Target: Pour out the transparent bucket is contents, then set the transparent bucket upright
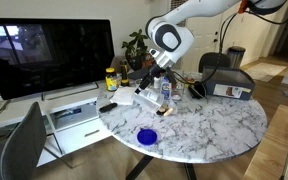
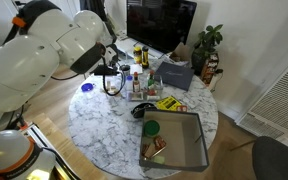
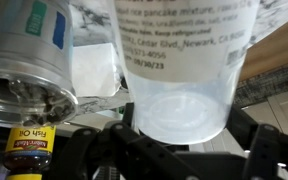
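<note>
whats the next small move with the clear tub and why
Probably ease the transparent bucket down upright onto the table, away from the metal can: it sits between the gripper fingers, and no pieces show through its wall.

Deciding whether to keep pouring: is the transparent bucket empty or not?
Looks empty: wrist view shows no pieces through the clear base of the transparent bucket. Behind its label, cannot tell.

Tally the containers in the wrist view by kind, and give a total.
Clear plastic tub, the transparent bucket: 1
metal can: 1
Fish Oil bottle: 1
Total: 3
</note>
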You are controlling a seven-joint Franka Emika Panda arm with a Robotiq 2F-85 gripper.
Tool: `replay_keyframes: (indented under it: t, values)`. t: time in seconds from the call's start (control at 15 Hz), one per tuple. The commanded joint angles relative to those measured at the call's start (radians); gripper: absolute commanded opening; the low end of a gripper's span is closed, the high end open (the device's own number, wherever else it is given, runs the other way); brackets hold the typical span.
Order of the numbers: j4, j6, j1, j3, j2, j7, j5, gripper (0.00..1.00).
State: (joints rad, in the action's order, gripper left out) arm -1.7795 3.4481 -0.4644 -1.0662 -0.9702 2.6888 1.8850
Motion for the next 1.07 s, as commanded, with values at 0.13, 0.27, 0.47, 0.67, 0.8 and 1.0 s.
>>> replay_keyframes:
  t: [0.13,0.27,0.47,0.67,0.8,1.0]
  values:
    - [-0.111,-0.039,-0.047,-0.029,0.104,-0.022,0.035,0.65]
    - [-0.117,-0.004,-0.023,-0.037,0.143,-0.032,0.043,0.65]
    - [-0.104,0.082,0.043,-0.046,0.191,-0.046,0.046,0.65]
    - [-0.056,0.237,0.158,-0.022,0.206,-0.078,0.024,0.65]
    - [-0.019,0.349,0.230,-0.018,0.184,-0.075,0.021,0.65]
    - [0.059,0.505,0.351,0.015,0.122,-0.054,0.016,0.65]
